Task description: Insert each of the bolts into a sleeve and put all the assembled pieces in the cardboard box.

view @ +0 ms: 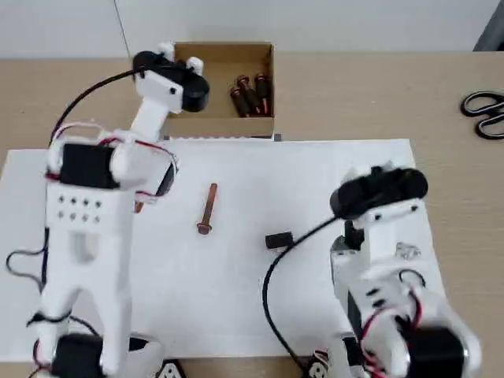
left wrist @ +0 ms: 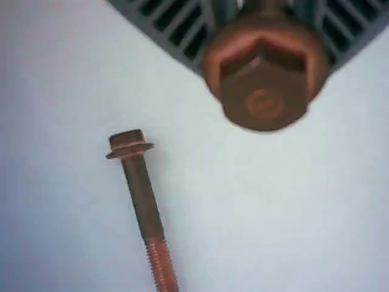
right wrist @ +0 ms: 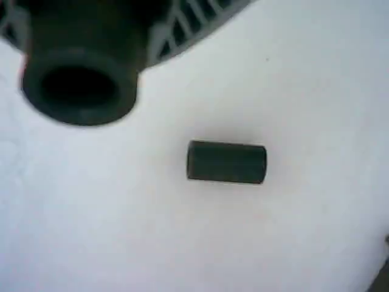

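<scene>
My left gripper (left wrist: 243, 12) is shut on a copper bolt (left wrist: 264, 91), whose hexagonal head faces the camera. In the high view this bolt (view: 139, 206) pokes out under the left arm's wrist above the white sheet (view: 236, 299). A second bolt (view: 208, 209) (left wrist: 143, 201) lies loose on the sheet to its right. My right gripper (right wrist: 91, 18) is shut on a black sleeve (right wrist: 79, 85), seen end-on with its bore open. Another black sleeve (view: 279, 239) (right wrist: 226, 162) lies on its side mid-sheet, left of the right arm. The cardboard box (view: 224, 126) at the back holds several assembled pieces (view: 250, 94).
The left arm's wrist camera (view: 169, 79) hangs over the box's left side. Scissors (view: 484, 114) lie on the wooden table at the far right. Cables trail along the sheet's front edge near both bases.
</scene>
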You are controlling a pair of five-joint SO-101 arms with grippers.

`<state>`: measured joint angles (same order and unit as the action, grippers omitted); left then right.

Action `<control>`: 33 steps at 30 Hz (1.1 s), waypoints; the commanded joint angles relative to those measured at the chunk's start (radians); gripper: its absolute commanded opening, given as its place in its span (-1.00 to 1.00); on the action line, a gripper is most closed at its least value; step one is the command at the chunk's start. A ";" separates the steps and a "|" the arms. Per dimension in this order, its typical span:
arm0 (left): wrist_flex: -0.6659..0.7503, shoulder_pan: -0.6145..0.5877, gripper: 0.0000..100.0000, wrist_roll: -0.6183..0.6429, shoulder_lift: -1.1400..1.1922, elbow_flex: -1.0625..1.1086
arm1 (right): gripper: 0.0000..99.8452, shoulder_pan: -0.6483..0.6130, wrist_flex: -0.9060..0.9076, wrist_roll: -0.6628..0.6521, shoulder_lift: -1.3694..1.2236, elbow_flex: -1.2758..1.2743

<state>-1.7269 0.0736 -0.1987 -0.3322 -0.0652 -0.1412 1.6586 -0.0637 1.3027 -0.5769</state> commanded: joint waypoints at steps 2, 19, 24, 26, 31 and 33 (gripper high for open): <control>0.051 0.000 -0.99 0.216 -0.175 0.143 | -0.99 -0.013 -0.084 -0.014 0.128 -0.107; 0.640 0.140 -0.99 0.695 -0.852 0.881 | -1.00 -0.285 -0.269 -0.006 0.510 -0.548; 0.727 0.141 -0.99 0.795 -1.000 1.033 | -1.00 -0.326 -0.335 -0.015 0.499 -0.568; 0.741 0.143 -0.99 0.825 -1.060 1.073 | -1.00 -0.372 -0.344 -0.015 0.498 -0.583; 0.756 0.143 -0.99 0.858 -1.203 1.198 | -1.00 -0.496 -0.415 -0.015 0.504 -0.657; 0.756 0.143 -0.99 0.858 -1.269 1.245 | -1.00 -0.519 -0.467 -0.015 0.504 -0.694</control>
<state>-0.9981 0.2087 0.6513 -1.5136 1.1485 -0.6260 1.2628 -0.0698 1.7983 -1.2505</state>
